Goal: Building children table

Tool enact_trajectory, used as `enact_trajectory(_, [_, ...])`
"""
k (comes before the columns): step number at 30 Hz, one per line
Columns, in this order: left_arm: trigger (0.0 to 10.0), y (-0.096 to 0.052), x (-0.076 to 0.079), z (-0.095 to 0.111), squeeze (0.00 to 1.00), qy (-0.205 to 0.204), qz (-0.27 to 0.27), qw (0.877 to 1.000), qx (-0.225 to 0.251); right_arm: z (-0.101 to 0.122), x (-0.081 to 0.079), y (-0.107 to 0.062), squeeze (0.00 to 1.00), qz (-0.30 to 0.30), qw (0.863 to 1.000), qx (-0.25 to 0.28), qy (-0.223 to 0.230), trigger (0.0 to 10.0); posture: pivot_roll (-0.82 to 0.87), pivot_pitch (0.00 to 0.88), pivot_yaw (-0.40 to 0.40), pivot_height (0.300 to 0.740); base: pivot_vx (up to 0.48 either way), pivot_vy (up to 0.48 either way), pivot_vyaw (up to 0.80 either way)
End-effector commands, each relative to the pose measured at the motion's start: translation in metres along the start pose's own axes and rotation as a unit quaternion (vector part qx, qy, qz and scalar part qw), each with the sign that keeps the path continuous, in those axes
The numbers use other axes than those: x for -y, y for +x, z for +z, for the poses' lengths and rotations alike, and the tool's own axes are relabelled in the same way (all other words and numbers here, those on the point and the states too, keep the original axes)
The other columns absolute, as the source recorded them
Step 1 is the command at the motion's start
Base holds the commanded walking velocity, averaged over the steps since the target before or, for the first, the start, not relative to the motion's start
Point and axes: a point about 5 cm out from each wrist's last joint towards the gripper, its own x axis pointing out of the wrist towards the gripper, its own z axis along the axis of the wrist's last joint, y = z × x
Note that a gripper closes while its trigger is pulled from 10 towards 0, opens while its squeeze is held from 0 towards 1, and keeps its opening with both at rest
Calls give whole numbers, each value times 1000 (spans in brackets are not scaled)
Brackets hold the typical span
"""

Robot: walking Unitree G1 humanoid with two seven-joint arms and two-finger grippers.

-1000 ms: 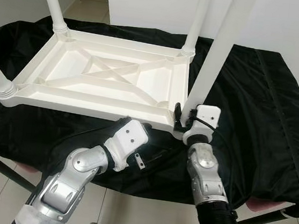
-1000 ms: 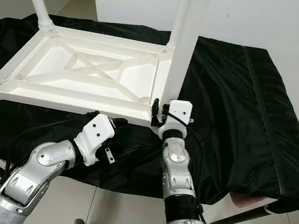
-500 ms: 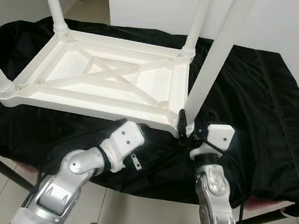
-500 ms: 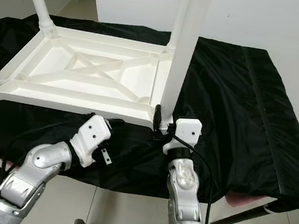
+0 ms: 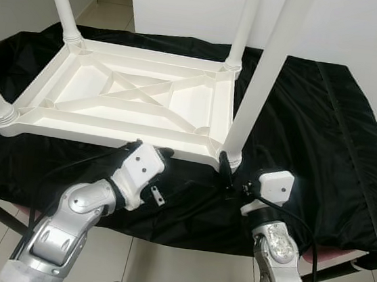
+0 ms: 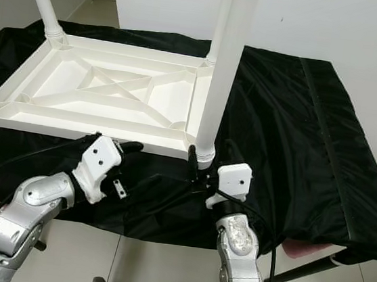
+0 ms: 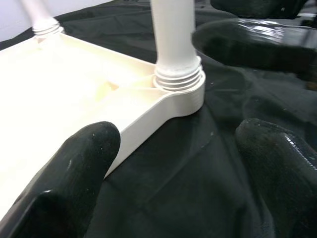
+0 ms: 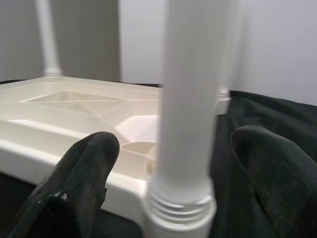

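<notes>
White plastic children's table (image 5: 132, 97) upside down on black cloth (image 5: 313, 121), cross-braced underside up, four round legs screwed into ribbed corner sockets. No legible writing. Right gripper (image 8: 173, 163) spread, fingers flanking near-right leg (image 5: 264, 75) without contact. Left gripper (image 7: 168, 163) spread at table's 6 o'clock edge.

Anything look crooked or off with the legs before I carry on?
Nothing stands out. The white table top lies upside down on the black cloth, all four legs upright in their corner sockets. The near right leg stands straight, with the right gripper open around its base.
</notes>
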Motion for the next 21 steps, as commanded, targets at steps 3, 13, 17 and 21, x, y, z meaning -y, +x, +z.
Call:
enact_trajectory(3, [10000, -6, -6, -5, 0, 7, 5, 1000, -10, 0, -12, -2, 0, 49, 999, 3, 15, 10000, -93, 96, 45, 740, 0, 0, 0])
enact_trajectory(13, [10000, -12, -19, -6, 0, 23, 30, 999, -18, -6, -29, 0, 0, 127, 991, -13, 46, 10000, -83, 90, 46, 740, 0, 0, 0])
enact_trajectory(17, [10000, -12, -22, -6, 0, 26, 35, 999, -18, -8, -32, 2, 0, 147, 987, -18, 56, 10000, -82, 88, 45, 740, 0, 0, 0])
enact_trajectory(21, [10000, -15, -27, -7, 0, 30, 43, 998, -20, -11, -34, 10, 0, 155, 986, -21, 61, 10000, -78, 85, 43, 740, 0, 0, 0])
